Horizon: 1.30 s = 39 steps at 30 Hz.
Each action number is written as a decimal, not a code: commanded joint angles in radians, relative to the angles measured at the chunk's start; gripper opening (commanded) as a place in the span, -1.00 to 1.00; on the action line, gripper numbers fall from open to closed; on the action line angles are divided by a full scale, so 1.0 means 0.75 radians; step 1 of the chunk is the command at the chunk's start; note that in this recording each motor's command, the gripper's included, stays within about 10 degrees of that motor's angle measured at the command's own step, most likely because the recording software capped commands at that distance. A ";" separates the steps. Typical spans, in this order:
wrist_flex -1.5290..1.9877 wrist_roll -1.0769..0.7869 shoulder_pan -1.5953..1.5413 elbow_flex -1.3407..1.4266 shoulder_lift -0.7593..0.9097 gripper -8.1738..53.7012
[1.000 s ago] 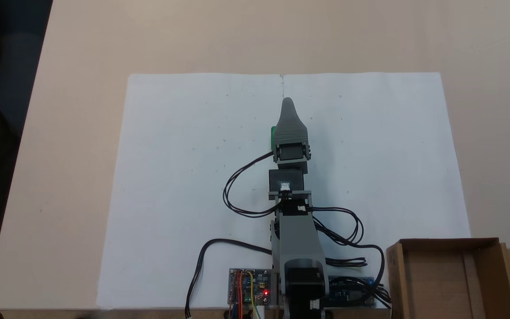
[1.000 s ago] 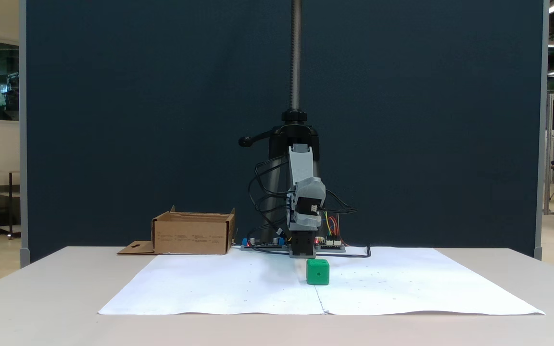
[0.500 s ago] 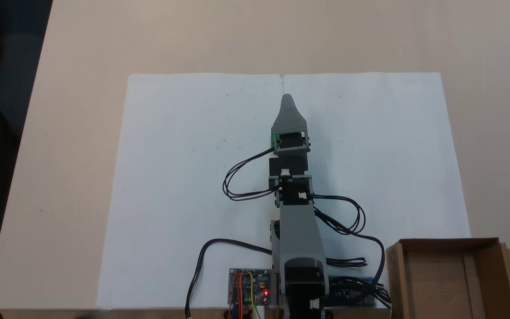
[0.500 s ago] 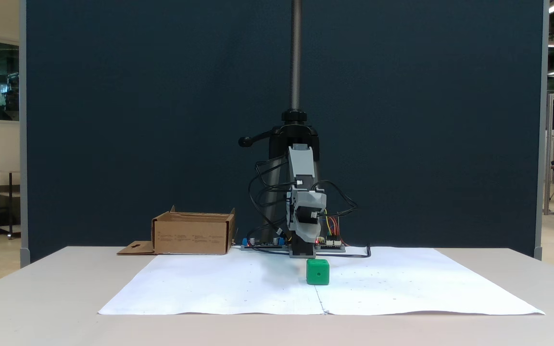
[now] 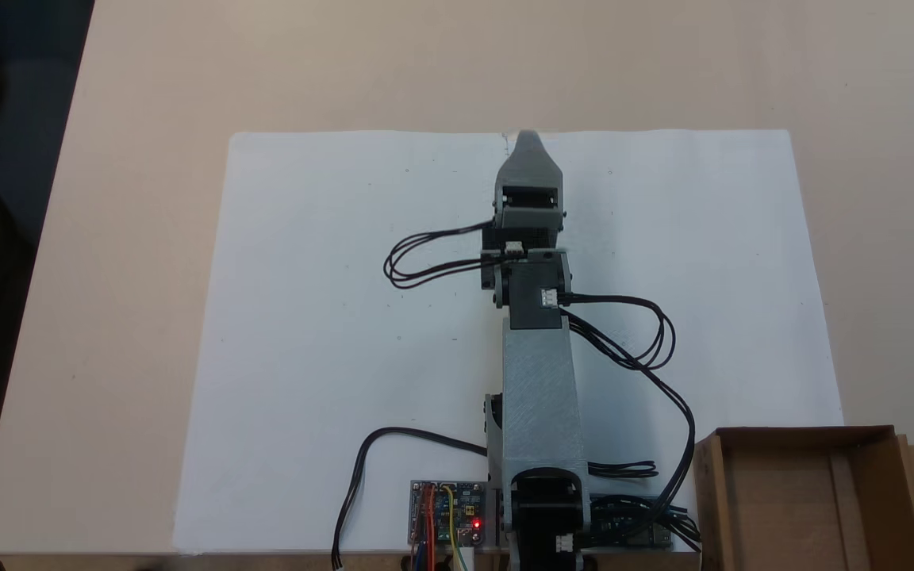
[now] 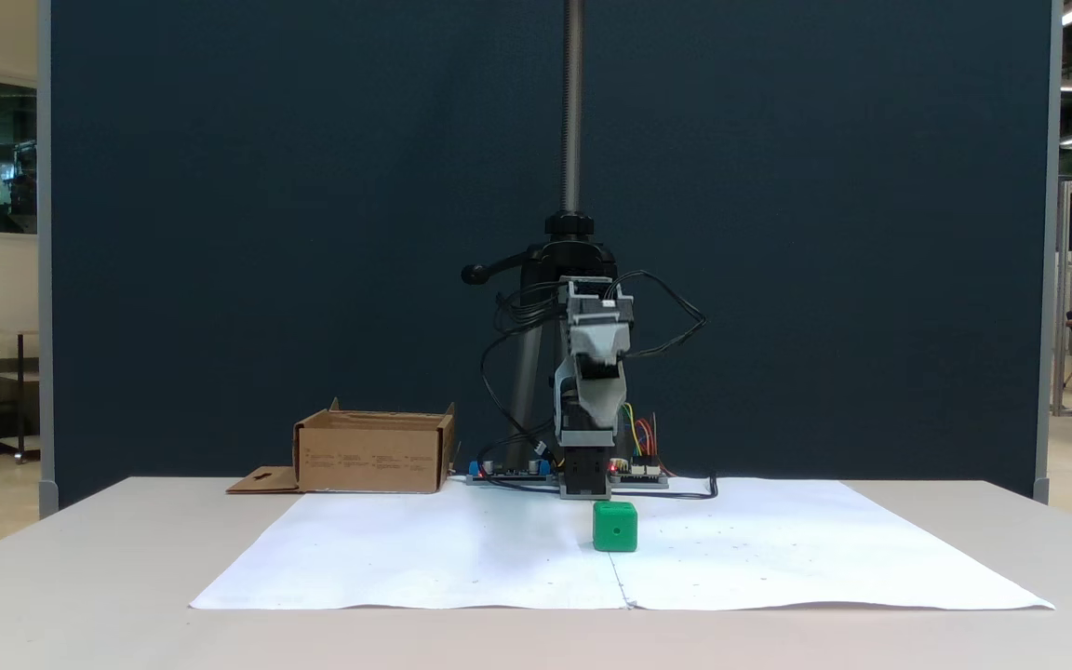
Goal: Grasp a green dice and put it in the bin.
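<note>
Green dice (image 6: 614,527) sitting free on white paper (image 6: 462,558), waiting for pickup; gripper (image 5: 528,139) overhead, holding nothing.

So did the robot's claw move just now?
Yes. From above, the gripper has reached farther from its base, its tip now at the white paper's far edge. The green dice sits unmoved.

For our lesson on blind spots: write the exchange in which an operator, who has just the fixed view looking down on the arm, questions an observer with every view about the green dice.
Operator: Where is the dice?
Observer: In a fixed view the green dice sits on the white paper, in front of the arm's base.
Operator: Is the tool on it?
Observer: No. The tool hangs higher than the dice and does not touch it.
</note>
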 commanded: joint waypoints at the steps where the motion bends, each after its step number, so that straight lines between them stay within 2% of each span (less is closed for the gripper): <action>1: 0.212 0.110 -0.049 -0.147 0.137 0.61; 9: 0.771 0.145 -0.176 -0.299 -0.027 0.61; 16: 1.092 0.145 -0.174 -0.528 -0.333 0.61; 21: 1.104 0.149 -0.174 -0.569 -0.403 0.61; 34: 0.886 0.151 -0.080 -0.554 -0.407 0.60; 39: 0.853 0.151 -0.076 -0.550 -0.487 0.60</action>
